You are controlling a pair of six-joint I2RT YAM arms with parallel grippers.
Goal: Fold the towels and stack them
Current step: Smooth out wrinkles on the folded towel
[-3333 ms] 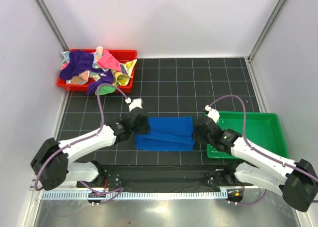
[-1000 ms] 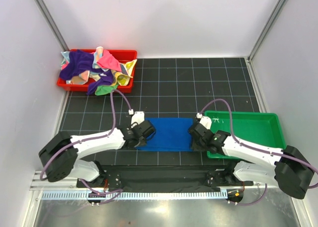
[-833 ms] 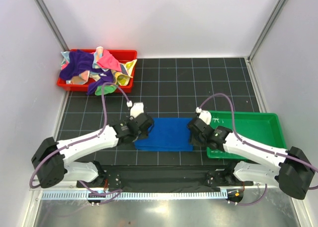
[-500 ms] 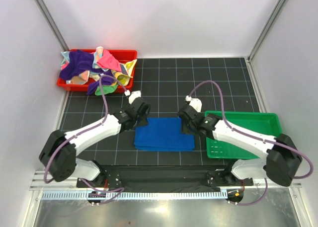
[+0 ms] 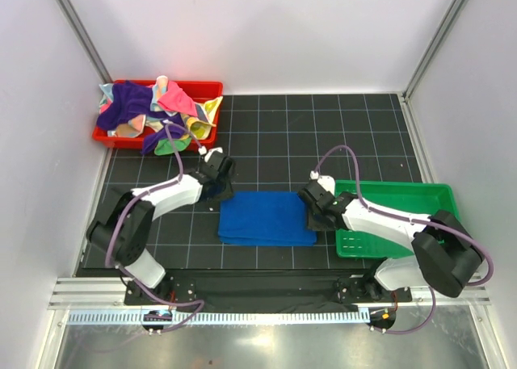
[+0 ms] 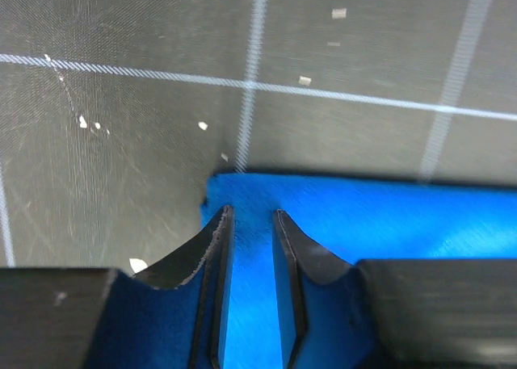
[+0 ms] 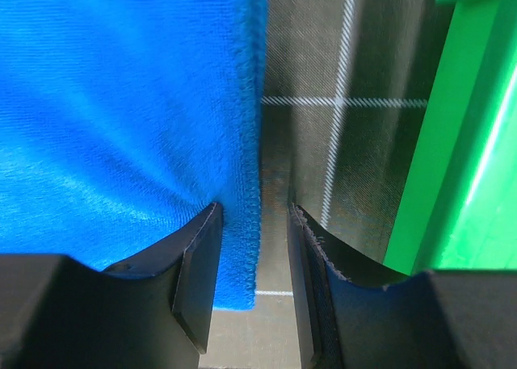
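A royal blue towel [image 5: 266, 217] lies folded flat on the black gridded mat. My left gripper [image 5: 220, 180] hangs over its far left corner. In the left wrist view that gripper [image 6: 249, 214] is open by a narrow gap, with flat blue towel [image 6: 380, 220] showing under it and nothing pinched. My right gripper [image 5: 316, 214] sits at the towel's right edge. In the right wrist view this gripper [image 7: 253, 207] is open. Its left finger [image 7: 198, 256] presses on the towel [image 7: 121, 102], whose hem lies loose in the gap. More towels [image 5: 149, 106] are heaped in a red tray.
The red tray [image 5: 212, 89] stands at the far left by the left wall. A green tray [image 5: 404, 195] lies just right of my right gripper, and its wall [image 7: 460, 127] stands close beside the right finger. White walls enclose the mat on three sides.
Both grippers left the towel's sides and swung toward the far edge. The left stays at the far left corner; the right came back to the right edge and its jaws widened slightly.
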